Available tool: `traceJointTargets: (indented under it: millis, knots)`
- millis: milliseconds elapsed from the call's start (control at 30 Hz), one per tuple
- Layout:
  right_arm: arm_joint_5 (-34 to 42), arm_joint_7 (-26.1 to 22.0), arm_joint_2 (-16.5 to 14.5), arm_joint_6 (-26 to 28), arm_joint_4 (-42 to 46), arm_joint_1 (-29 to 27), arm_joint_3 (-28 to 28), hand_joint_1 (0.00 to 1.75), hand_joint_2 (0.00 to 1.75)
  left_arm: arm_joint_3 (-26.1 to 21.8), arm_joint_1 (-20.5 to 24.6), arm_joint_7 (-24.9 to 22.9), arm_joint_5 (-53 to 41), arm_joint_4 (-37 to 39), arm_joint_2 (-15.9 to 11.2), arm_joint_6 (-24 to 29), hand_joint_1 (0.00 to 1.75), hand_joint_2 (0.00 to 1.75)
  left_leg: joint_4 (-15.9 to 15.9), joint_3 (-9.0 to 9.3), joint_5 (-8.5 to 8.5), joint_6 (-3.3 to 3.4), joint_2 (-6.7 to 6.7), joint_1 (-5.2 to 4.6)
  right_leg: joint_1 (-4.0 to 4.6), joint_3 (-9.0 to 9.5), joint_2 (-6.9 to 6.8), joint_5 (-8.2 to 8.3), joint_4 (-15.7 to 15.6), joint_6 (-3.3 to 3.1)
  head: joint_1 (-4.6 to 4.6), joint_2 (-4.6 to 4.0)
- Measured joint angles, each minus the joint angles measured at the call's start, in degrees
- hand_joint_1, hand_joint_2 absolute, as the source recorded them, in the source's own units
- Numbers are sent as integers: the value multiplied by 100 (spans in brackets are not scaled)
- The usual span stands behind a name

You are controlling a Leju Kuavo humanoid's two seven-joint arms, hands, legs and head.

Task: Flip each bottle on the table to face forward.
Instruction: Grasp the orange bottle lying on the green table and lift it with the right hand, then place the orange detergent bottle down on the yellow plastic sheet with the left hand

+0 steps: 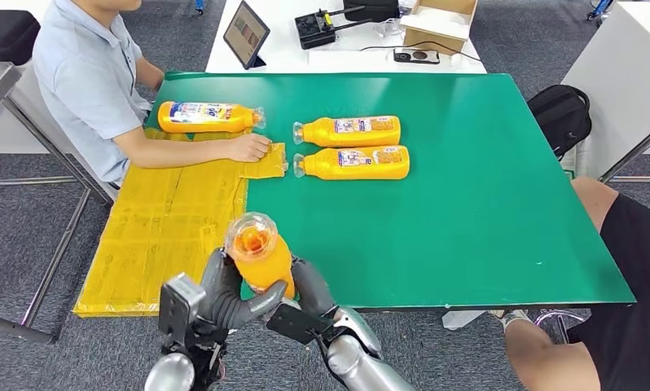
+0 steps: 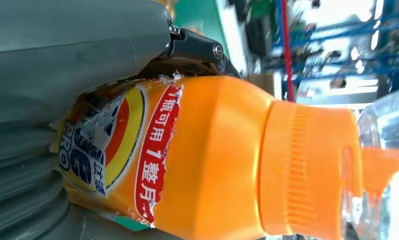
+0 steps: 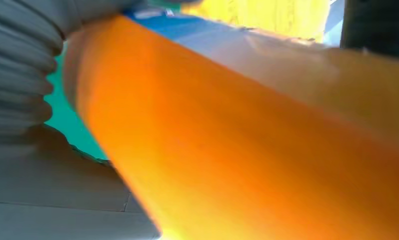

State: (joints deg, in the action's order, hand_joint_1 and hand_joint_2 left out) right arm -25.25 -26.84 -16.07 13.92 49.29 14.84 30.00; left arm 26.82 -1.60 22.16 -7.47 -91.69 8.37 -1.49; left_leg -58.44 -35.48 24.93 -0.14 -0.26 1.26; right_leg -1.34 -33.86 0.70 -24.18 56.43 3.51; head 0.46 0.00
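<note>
Orange bottle [image 1: 259,257] is standing nearly upright in the air over the near edge of the green table [image 1: 485,204], cap end toward the head camera, with the left hand [image 1: 216,293] wrapping its lower body and the right hand [image 1: 309,297] opening to let go. Judging by this, the turning step is underway; next it needs rotating label-forward and laying down on the yellow mat beside the single bottle at the left. A person's hand [image 1: 248,147] is resting on the yellow mat [image 1: 163,220] beside another bottle [image 1: 209,116].
</note>
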Motion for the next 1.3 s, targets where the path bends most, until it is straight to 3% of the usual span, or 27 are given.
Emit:
traceJointTargets:
  millis: [200, 333, 500, 600, 733, 833, 967, 1100, 1300]
  knots:
    - [-167, -418, -32, 768, 9, 61, 56, 0, 0, -126, 162, -396, 862, 269, 19, -254, 175, 175, 0, 1, -1, 0, -1, -1, -1, 0, -1, 1, 0, 0, 1, 0]
    - [-135, -598, -70, 1172, 13, 133, 90, 0, 0, -189, 316, -531, 1103, 439, 62, -75, 175, 175, 0, 1, -1, 1, -1, 0, 0, -1, -2, 1, 0, 0, 1, 0]
    - [-65, -641, -115, 1308, 2, 249, 101, 0, 0, -228, 495, -546, 1183, 590, 96, 61, 175, 175, 0, 1, -2, 1, -1, 0, 0, -1, -3, 2, 0, 0, 1, 0]
    - [27, -743, -115, 1490, -16, 298, 96, 0, 0, -280, 641, -447, 1061, 625, 98, 423, 175, 175, 0, 0, -2, 1, -1, 0, 0, -1, -3, 2, 1, 0, 1, 0]
    - [218, -1037, -127, 1700, 26, 317, 84, 0, 0, -450, 974, -164, -303, 627, 67, 1638, 175, 175, -1, 2, -4, 2, 0, 0, 0, -2, -3, 3, 1, 0, 1, 0]
    - [423, -1104, -125, 2013, 173, 288, 76, 0, 0, -614, 1215, -184, -835, 659, 8, 1937, 175, 175, -1, 1, -10, 0, -5, 2, 1, -1, -7, 2, 2, 1, 2, 0]
    - [637, -1122, -79, 2530, 776, 134, 44, 0, 0, -833, 1666, -316, -1469, 895, -125, 2010, 175, 175, -1, 0, -11, 0, -2, 1, 0, -4, -6, 8, 3, -4, 2, 0]
    - [474, -1123, -38, 2590, 1809, -189, -78, 0, 0, -981, 2320, -633, -2741, 1333, -353, 1980, 175, 175, -2, -1, -14, -1, -2, 1, 1, -4, -8, 12, 3, -10, 2, 0]
    - [935, -1123, 29, 2606, 2729, -431, -7, 0, 0, -959, 3400, -1409, -4602, 2576, -604, 1486, 175, 175, -2, 1, -18, -3, -1, 1, 1, -4, -6, 13, 4, -10, 4, 0]
